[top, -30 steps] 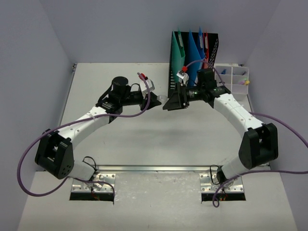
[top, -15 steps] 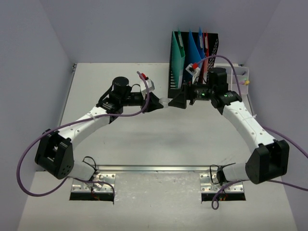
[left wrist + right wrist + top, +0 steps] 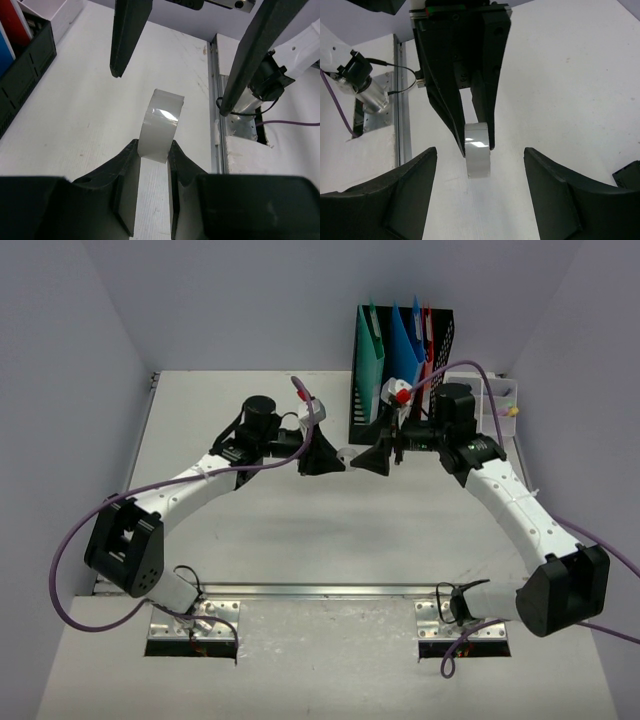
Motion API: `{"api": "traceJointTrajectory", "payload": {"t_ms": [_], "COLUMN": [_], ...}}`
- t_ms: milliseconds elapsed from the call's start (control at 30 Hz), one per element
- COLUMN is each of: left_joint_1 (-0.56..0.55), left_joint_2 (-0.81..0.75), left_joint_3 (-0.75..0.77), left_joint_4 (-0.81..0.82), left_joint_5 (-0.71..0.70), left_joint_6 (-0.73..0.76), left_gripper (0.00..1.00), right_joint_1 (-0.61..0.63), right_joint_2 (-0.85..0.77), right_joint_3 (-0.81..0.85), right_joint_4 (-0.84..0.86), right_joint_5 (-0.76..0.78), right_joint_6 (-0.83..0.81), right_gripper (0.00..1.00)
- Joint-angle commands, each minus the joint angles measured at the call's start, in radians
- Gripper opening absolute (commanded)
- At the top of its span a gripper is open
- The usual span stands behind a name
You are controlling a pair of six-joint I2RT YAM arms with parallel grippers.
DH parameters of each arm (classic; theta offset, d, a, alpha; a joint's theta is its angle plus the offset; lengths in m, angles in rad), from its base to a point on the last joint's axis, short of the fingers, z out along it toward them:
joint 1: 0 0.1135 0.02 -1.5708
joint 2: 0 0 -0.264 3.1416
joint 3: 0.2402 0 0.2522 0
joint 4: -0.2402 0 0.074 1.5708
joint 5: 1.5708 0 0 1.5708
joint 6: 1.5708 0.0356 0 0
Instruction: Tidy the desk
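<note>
A roll of clear tape (image 3: 160,127) is held on edge above the white desk (image 3: 250,530), and my left gripper (image 3: 152,147) is shut on it, one finger on each flat side. From the top view the roll (image 3: 347,454) hangs between the two grippers, just in front of the file holder. My right gripper (image 3: 480,151) faces the left gripper (image 3: 335,458) head-on and stands open, its two fingers (image 3: 415,185) wide on either side of the roll (image 3: 477,155) without touching it. In the left wrist view the right gripper's fingers (image 3: 127,35) reach in beyond the roll.
A black mesh file holder (image 3: 400,360) with green, blue and red folders stands at the back right. A clear compartment box (image 3: 495,405) sits to its right. The metal rail (image 3: 320,590) runs along the desk's front edge by the arm bases.
My right gripper has swung round to face the left one and come up on either side of the tape, its fingers narrowing a little. The left gripper has shifted right with the roll.
</note>
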Motion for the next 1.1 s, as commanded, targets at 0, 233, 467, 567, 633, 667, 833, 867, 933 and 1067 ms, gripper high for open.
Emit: {"api": "traceJointTrajectory", "payload": {"t_ms": [0,233,467,567,633,667,833,867,933,1067], "left_joint_1": [-0.009,-0.008,-0.007,-0.008,-0.009,-0.009,-0.003,0.000,0.015,0.064], "left_joint_2": [0.013,0.020,0.020,0.021,0.022,0.022,0.012,0.010,0.001,-0.007], "left_joint_3": [0.054,0.061,0.061,0.060,0.060,0.060,0.057,0.058,0.057,0.076], "left_joint_4": [0.076,0.073,0.079,0.076,0.073,0.070,0.050,0.040,0.015,-0.050], "left_joint_5": [0.045,0.040,0.037,0.035,0.031,0.021,-0.028,-0.041,-0.103,-0.170], "left_joint_6": [-0.070,-0.066,-0.069,-0.067,-0.067,-0.070,-0.067,-0.066,-0.063,-0.097], "left_gripper": [0.00,0.00,0.00,0.06,0.21,0.40,0.70,0.71,0.74,0.78], "right_joint_1": [0.010,0.014,0.013,0.014,0.014,0.013,-0.010,-0.022,-0.075,-0.242], "right_joint_2": [-0.012,-0.014,-0.020,-0.013,-0.011,-0.012,-0.037,-0.046,-0.067,-0.092], "right_joint_3": [0.011,0.004,-0.016,-0.008,-0.002,0.000,0.006,0.010,0.014,0.024], "right_joint_4": [-0.010,-0.029,-0.027,-0.038,-0.043,-0.044,-0.097,-0.120,-0.220,-0.476], "right_joint_5": [-0.013,-0.009,0.009,0.000,-0.002,-0.001,0.056,0.065,0.075,0.154], "right_joint_6": [-0.083,-0.125,-0.155,-0.159,-0.162,-0.162,-0.205,-0.223,-0.320,-0.663], "right_gripper": [0.70,0.59,0.41,0.27,0.16,0.10,0.00,0.00,0.00,0.00]}}
